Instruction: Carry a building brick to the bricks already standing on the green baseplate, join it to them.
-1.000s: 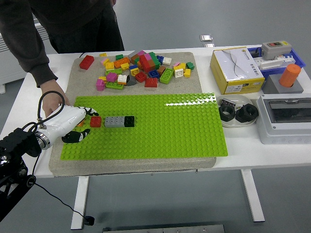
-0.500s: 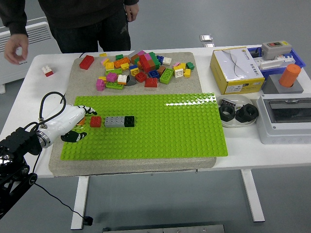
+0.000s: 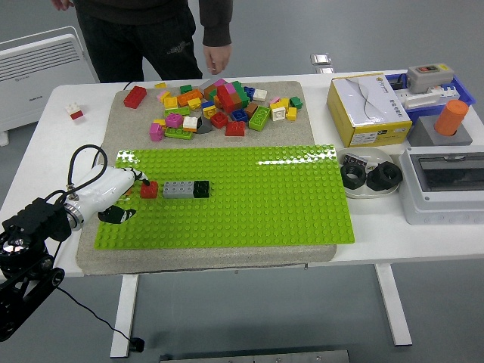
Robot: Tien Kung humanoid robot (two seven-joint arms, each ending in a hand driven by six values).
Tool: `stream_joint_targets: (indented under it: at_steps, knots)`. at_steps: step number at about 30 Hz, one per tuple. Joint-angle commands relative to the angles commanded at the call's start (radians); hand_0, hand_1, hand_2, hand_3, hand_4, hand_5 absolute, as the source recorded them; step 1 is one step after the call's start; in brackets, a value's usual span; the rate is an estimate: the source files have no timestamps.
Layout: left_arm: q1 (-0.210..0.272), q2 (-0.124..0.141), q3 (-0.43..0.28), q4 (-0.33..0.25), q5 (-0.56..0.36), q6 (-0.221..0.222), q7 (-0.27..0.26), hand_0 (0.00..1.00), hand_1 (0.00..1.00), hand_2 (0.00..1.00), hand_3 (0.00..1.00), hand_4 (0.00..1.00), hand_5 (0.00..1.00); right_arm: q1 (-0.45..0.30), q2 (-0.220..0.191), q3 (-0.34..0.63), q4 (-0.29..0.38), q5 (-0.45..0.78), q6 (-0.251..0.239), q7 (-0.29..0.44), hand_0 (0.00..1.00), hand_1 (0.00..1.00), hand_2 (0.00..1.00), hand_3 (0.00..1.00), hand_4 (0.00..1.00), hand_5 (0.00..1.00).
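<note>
Where the left hand [image 3: 113, 190] reaches over the left end of the baseplate [image 3: 287, 197], its fingertips meet a red brick [image 3: 149, 189] — whether they grip it cannot be told. That brick sits just short of a grey brick [image 3: 178, 189] and black brick [image 3: 201, 189] — one row. Loose bricks [image 3: 219, 106] lie far; a person [image 3: 151, 30] stands beyond.

Left hand [image 3: 113, 190] low, reaching in from the left, fingers [image 3: 138, 178] extended forward.
</note>
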Motion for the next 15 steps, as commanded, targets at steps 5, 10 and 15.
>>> stream_joint_targets:
  at_steps: [5, 10, 15]
  knots:
    - [-0.015, 0.002, 0.013, 0.004, 0.0, -0.017, -0.008, 0.136, 0.172, 0.835, 0.613, 0.834, 0.151, 0.001, -0.001, 0.002, 0.0, -0.003, 0.0, 0.0, 0.707, 0.591, 0.735, 0.843, 0.927, 0.998]
    - [-0.031, 0.005, 0.022, 0.009, -0.014, -0.036, -0.014, 0.136, 0.171, 0.837, 0.592, 0.849, 0.258, 0.003, -0.002, 0.005, 0.0, -0.007, 0.001, 0.0, 0.707, 0.591, 0.735, 0.842, 0.927, 0.998]
    - [-0.046, 0.006, 0.028, 0.016, -0.03, -0.048, -0.015, 0.136, 0.17, 0.836, 0.577, 0.833, 0.298, 0.004, -0.002, 0.012, 0.0, -0.013, 0.002, -0.001, 0.706, 0.585, 0.735, 0.842, 0.927, 0.998]
